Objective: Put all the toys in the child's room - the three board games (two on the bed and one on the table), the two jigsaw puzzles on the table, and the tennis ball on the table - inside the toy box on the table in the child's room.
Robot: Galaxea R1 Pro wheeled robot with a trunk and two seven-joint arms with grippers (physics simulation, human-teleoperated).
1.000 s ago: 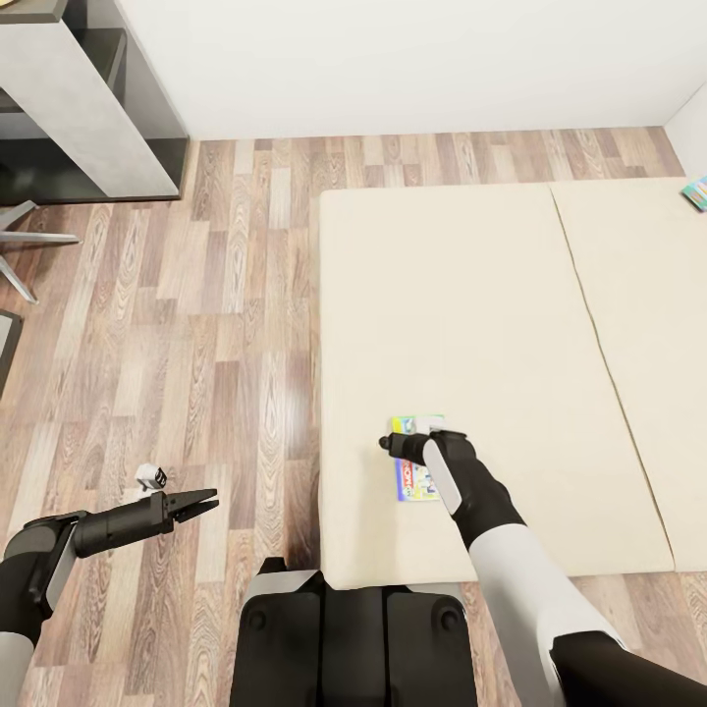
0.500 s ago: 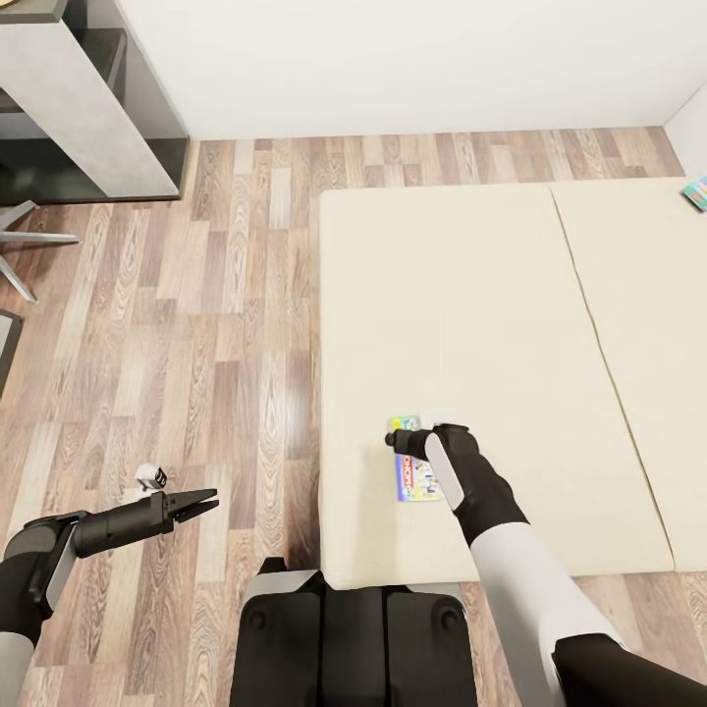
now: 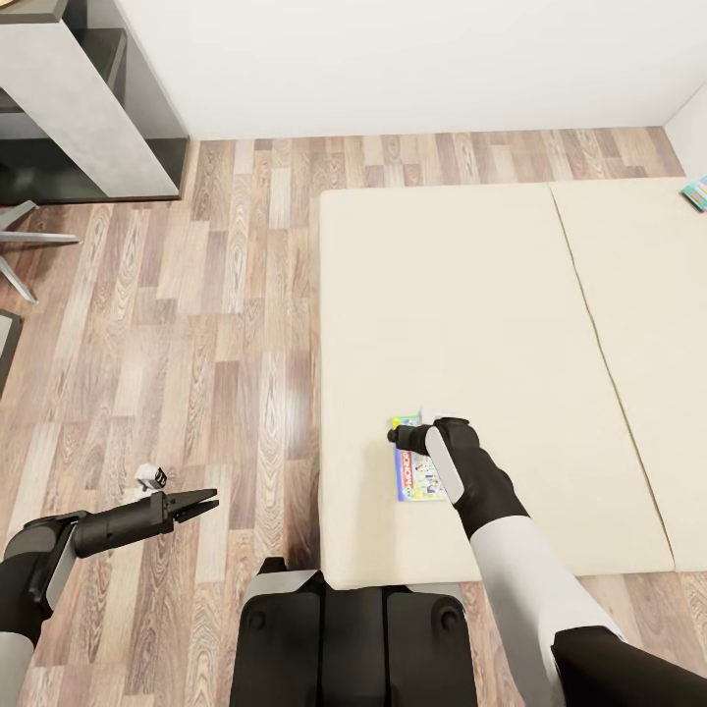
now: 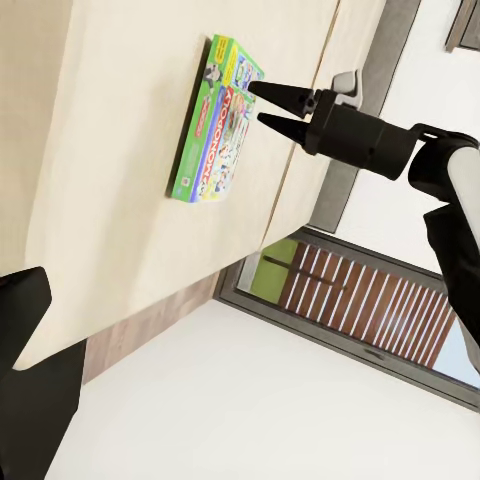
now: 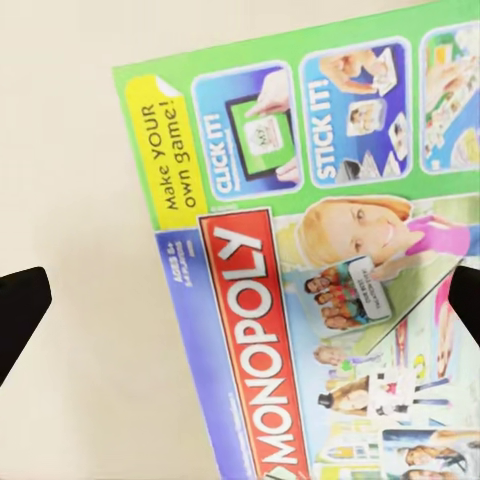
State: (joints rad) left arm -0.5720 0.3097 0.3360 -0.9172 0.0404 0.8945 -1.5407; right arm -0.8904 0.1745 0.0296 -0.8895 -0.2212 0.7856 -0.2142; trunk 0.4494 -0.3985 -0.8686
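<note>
A green and blue Monopoly board game (image 3: pixel 416 475) lies flat on the cream bed (image 3: pixel 491 295) near its front-left corner. My right gripper (image 3: pixel 398 435) hovers open just above the box's far end. In the right wrist view the box (image 5: pixel 300 280) lies between the spread fingertips (image 5: pixel 20 310). The left wrist view shows the box (image 4: pixel 215 120) with the right gripper (image 4: pixel 256 104) open beside it. A second board game (image 3: pixel 696 192) lies at the bed's far right edge. My left gripper (image 3: pixel 201 506) is open and empty over the floor. The toy box, puzzles and ball are out of view.
The grey table (image 3: pixel 88 108) stands at the far left by the wall, with a chair leg (image 3: pixel 29 241) below it. A small white camera is mounted on the wrist of my left arm. Open floor runs between table and bed.
My right gripper has edged slightly away from me over the Monopoly box's far end. The left arm and the box have not moved.
</note>
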